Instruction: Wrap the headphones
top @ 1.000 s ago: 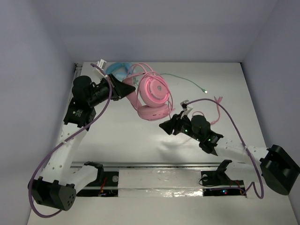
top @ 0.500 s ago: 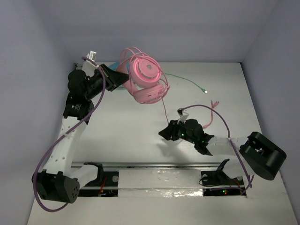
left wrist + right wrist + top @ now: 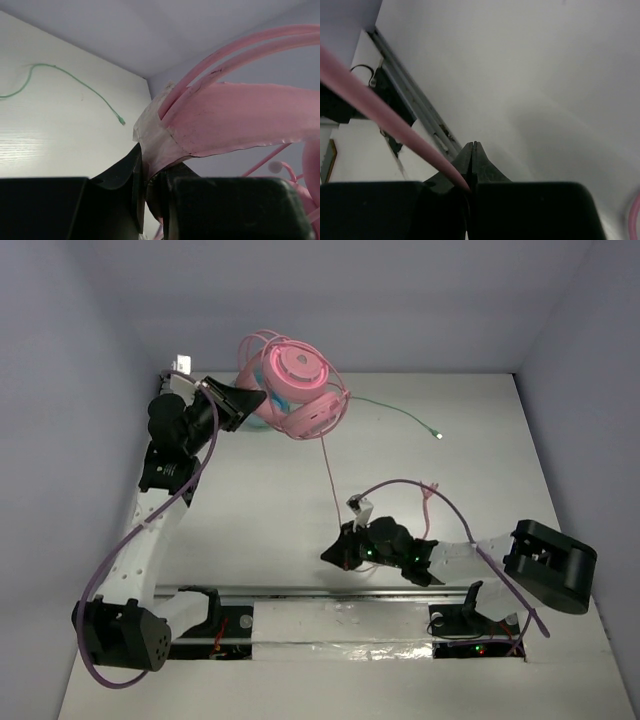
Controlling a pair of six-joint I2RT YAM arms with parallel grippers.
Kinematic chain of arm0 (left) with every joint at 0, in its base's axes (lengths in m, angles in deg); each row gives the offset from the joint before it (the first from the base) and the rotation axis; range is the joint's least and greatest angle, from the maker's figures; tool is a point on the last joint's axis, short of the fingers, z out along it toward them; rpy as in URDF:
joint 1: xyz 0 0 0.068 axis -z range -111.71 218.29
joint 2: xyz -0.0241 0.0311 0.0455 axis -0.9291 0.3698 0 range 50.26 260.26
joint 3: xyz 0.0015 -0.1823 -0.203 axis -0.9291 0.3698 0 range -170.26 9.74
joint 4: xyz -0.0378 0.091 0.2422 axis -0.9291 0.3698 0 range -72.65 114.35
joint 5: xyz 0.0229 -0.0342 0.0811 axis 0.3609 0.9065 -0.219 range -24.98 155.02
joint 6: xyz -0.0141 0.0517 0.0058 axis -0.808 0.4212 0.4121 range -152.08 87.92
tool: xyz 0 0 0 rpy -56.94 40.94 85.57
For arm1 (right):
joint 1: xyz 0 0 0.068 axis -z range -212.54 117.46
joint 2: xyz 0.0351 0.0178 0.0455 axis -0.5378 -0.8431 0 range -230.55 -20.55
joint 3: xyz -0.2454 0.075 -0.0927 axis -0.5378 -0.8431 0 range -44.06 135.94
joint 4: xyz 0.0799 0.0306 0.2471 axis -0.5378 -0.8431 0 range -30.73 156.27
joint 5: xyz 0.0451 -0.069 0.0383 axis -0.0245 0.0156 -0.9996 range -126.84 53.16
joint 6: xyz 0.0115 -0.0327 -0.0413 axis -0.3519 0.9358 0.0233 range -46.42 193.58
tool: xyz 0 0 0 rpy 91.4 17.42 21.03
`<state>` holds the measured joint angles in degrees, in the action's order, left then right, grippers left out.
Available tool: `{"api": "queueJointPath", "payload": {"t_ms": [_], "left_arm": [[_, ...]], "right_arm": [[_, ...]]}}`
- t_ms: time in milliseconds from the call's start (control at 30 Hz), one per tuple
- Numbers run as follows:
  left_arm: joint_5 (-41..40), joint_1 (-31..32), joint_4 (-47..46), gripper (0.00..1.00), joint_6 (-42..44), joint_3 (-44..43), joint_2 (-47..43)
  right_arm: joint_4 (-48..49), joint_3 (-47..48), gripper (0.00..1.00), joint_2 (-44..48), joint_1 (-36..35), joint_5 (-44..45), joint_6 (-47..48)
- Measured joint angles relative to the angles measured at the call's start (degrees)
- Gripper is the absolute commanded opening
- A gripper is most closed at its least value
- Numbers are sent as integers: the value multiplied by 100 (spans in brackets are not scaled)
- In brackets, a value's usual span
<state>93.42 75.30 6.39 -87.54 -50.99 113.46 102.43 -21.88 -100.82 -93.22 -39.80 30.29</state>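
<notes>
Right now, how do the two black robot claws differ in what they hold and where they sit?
The left gripper is up high at the far left, while the right gripper sits low over the white table near the front edge. The left gripper clamps the wide headband of the pink over-ear headphones, holding them in the air; the right gripper pinches only their thin pink cable. Both are black and shut on something pink.
</notes>
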Motion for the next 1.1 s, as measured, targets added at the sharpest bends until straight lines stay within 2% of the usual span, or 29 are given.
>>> {"api": "queueJointPath", "payload": {"t_ms": [233,400,533,633,767,867,933,1100], "left_arm": [[-1333,-4,39,0,-55,612,-4],[-1845,-28,79,0,-195,1113,-15],[-2459,61,317,0,94,1141,-17],[-3077,254,728,0,579,1097,-39],[-4135,811,1515,0,1292,1086,-162],[-4907,1626,2116,0,1650,1086,-177],[-5219,2153,2479,0,1818,1088,-153],[-5449,2859,3117,0,2068,1163,-68]], "right_arm": [[-1117,909,0,-105,-927,350,-48],[-1803,1711,0,-599,-1370,463,0],[-2573,2308,0,-848,-1696,592,164],[-3320,2739,0,-684,-1897,715,326],[-4240,3204,0,-70,-1998,774,612],[-4909,3606,0,348,-2000,835,883],[-5289,3893,0,516,-1998,903,1075],[-6161,4457,0,767,-1998,1272,1534]]}}
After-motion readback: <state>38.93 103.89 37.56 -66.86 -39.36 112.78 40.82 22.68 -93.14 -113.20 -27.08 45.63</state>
